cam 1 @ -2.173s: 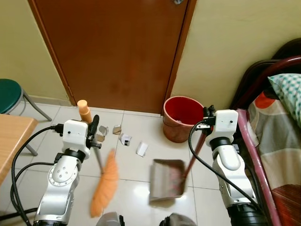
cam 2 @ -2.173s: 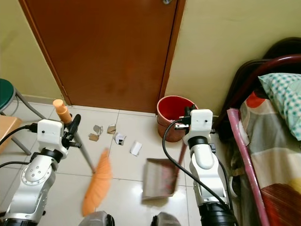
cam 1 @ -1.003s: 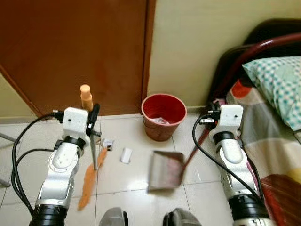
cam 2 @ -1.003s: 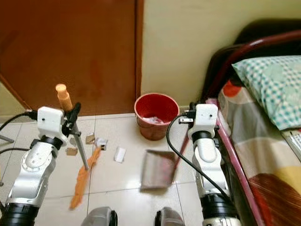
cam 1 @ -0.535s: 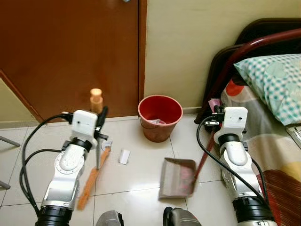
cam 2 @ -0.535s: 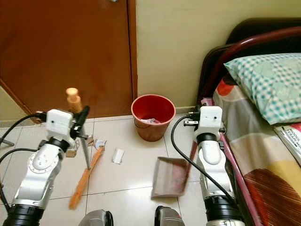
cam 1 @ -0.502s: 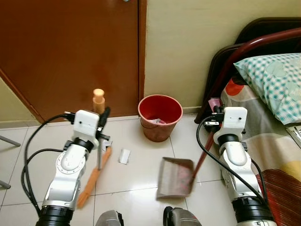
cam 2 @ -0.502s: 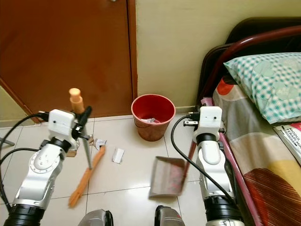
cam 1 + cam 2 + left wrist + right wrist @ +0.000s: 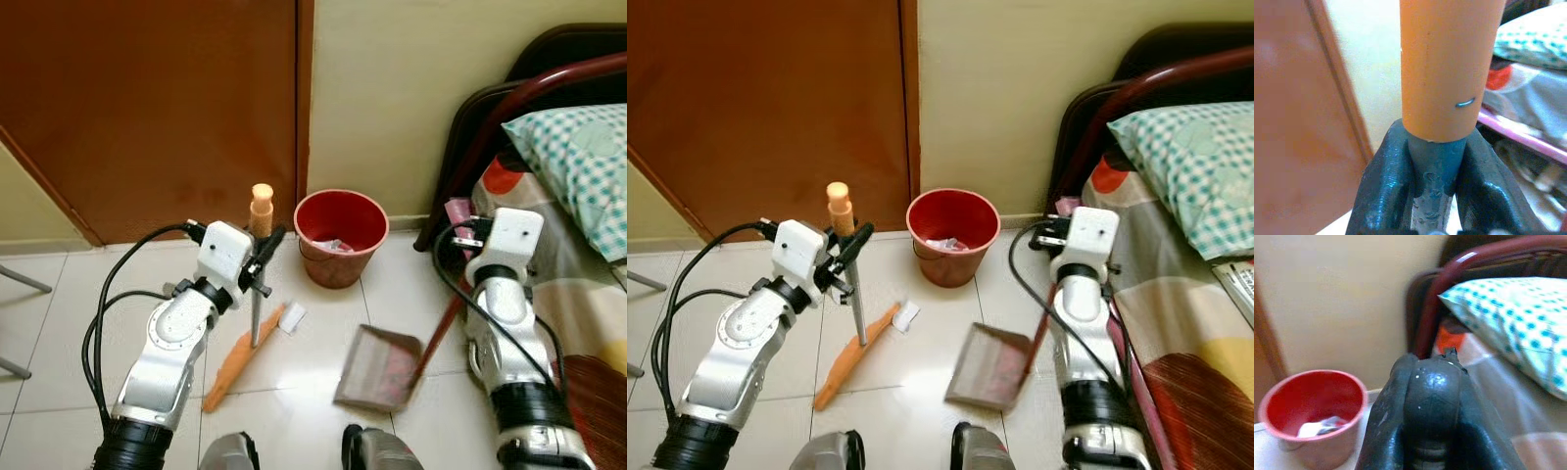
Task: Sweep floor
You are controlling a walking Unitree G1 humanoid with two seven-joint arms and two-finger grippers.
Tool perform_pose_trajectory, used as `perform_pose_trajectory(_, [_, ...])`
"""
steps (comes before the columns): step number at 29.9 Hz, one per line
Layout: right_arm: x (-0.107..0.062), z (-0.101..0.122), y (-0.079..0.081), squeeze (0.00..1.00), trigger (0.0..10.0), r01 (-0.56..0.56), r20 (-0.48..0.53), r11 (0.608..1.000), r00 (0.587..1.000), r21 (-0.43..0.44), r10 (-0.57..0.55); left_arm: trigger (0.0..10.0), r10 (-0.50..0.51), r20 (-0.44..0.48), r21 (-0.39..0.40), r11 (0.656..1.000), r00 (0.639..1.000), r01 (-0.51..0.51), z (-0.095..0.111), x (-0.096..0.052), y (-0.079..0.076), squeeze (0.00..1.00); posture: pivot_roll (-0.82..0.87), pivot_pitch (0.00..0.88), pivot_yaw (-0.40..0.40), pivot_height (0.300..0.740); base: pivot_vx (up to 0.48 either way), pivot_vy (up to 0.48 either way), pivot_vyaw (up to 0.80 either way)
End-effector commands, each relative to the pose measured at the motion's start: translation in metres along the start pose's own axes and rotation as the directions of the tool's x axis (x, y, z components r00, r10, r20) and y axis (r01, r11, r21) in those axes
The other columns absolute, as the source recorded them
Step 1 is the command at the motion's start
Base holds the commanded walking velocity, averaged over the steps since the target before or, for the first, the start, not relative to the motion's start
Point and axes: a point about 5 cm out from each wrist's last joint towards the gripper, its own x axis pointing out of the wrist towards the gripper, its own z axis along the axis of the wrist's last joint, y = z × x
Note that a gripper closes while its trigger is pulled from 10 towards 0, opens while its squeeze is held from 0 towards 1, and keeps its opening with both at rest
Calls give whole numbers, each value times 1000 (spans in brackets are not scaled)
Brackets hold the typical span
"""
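An orange broom stands on the tiled floor: capped handle [image 9: 262,200], grey pole, bristle head [image 9: 235,357] lying flat. My left gripper [image 9: 265,255] is shut on the pole just below the orange cap [image 9: 1449,63]. A white paper scrap [image 9: 291,316] lies right beside the bristles. My right gripper [image 9: 458,235] is shut on the dark red handle [image 9: 441,328] of a grey dustpan [image 9: 377,367], which rests tilted on the floor right of the broom. A red bucket [image 9: 340,235] with some paper inside stands against the wall beyond both.
A brown door [image 9: 147,108] fills the back left, a yellow wall [image 9: 392,88] beside it. A bed with a dark red rail [image 9: 509,108] and a green checked pillow [image 9: 578,147] runs close along my right arm. Bare tiles [image 9: 59,323] lie to the left.
The broom has swept rightward toward the dustpan, and the white scrap has moved right with it. My right arm has shifted a little right; the dustpan has moved right with it.
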Motion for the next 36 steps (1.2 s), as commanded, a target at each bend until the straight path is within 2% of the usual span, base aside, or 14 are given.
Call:
perform_pose_trajectory(1, [4, 3, -5, 0, 10000, 31, 8, 1000, 999, 0, -31, 10000, -59, 49, -31, 998, 997, 61, 12, 2, -9, 0, 25, 191, -12, 740, 0, 0, 0])
perform_pose_trajectory(5, [9, 3, -15, 0, 10000, 102, -10, 995, 995, -9, -103, 10000, -148, 91, -165, 973, 985, 161, 24, -2, -30, 0, 28, 204, -17, 740, 0, 0, 0])
perform_pose_trajectory(10, [12, 5, -10, 0, 10000, 92, -10, 996, 996, -17, -93, 10000, -223, 112, -182, 953, 968, 241, 26, -1, -44, 0, 28, 205, -29, 740, 0, 0, 0])
perform_pose_trajectory(12, [12, 5, -10, 0, 10000, 92, -10, 996, 996, -17, -93, 10000, -223, 112, -182, 953, 968, 241, 26, -1, -44, 0, 28, 205, -29, 740, 0, 0, 0])
perform_pose_trajectory(16, [9, 1, 2, 0, 10000, 63, -30, 998, 998, -10, -63, 10000, -265, 147, -200, 936, 953, 291, 30, 4, -55, 0, 24, 187, -50, 740, 0, 0, 0])
perform_pose_trajectory(21, [8, -3, 25, 0, 10000, -21, -56, 1000, 998, 11, 22, 10000, -236, 190, -240, 930, 953, 279, 41, 10, -55, 0, 30, 195, -70, 740, 0, 0, 0])
perform_pose_trajectory(22, [8, -3, 25, 0, 10000, -21, -56, 1000, 998, 11, 22, 10000, -236, 190, -240, 930, 953, 279, 41, 10, -55, 0, 30, 195, -70, 740, 0, 0, 0])
perform_pose_trajectory(24, [6, -5, 46, 0, 10000, -112, -70, 993, 991, 50, 115, 10000, -192, 203, -263, 934, 960, 242, 49, 11, -47, 0, 43, 192, -75, 740, 0, 0, 0])
perform_pose_trajectory(28, [2, -7, 64, 0, 10000, -196, -85, 979, 976, 63, 201, 10000, -137, 216, -248, 950, 967, 190, 56, 10, -32, 0, 46, 183, -77, 740, 0, 0, 0])
perform_pose_trajectory(29, [0, -8, 70, 0, 10000, -231, -92, 971, 967, 65, 237, 10000, -104, 223, -229, 961, 969, 156, 61, 8, -20, 0, 46, 179, -77, 740, 0, 0, 0])
perform_pose_trajectory(36, [-3, -15, 74, 0, 10000, -279, -108, 959, 953, 51, 283, 10000, 4, 233, -165, 986, 973, 36, 69, 1, 15, 0, 45, 159, -76, 740, 0, 0, 0])
